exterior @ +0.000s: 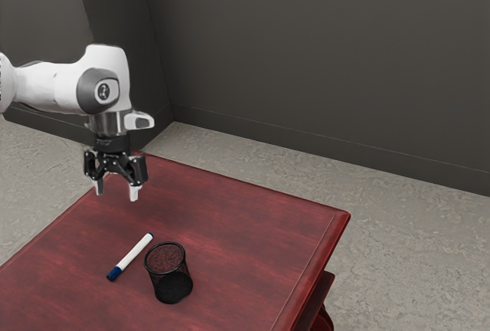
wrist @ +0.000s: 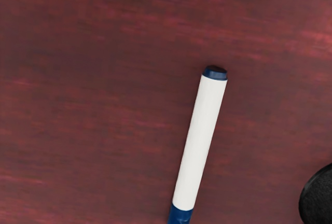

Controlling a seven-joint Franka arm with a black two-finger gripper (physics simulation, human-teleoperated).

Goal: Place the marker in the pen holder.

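The gripper (exterior: pixel 116 190) hangs above the table (exterior: pixel 230 208), its fingers apart with nothing between them. Below it lies the marker (exterior: pixel 133 255), probably light, stiff and smooth, apt to roll; best pinched across the white barrel at mid-length. Just beside the marker, apart from it, the pen holder (exterior: pixel 173 286) stands upright, close enough that a descending finger could knock it.

Below the gripper (exterior: pixel 116 191), the wrist view's edge cuts off the blue cap (wrist: pixel 180 215) of the marker (wrist: pixel 199 143) and most of the black pen holder (wrist: pixel 319 198); the exterior view's edge crops the table (exterior: pixel 245 227) beneath.
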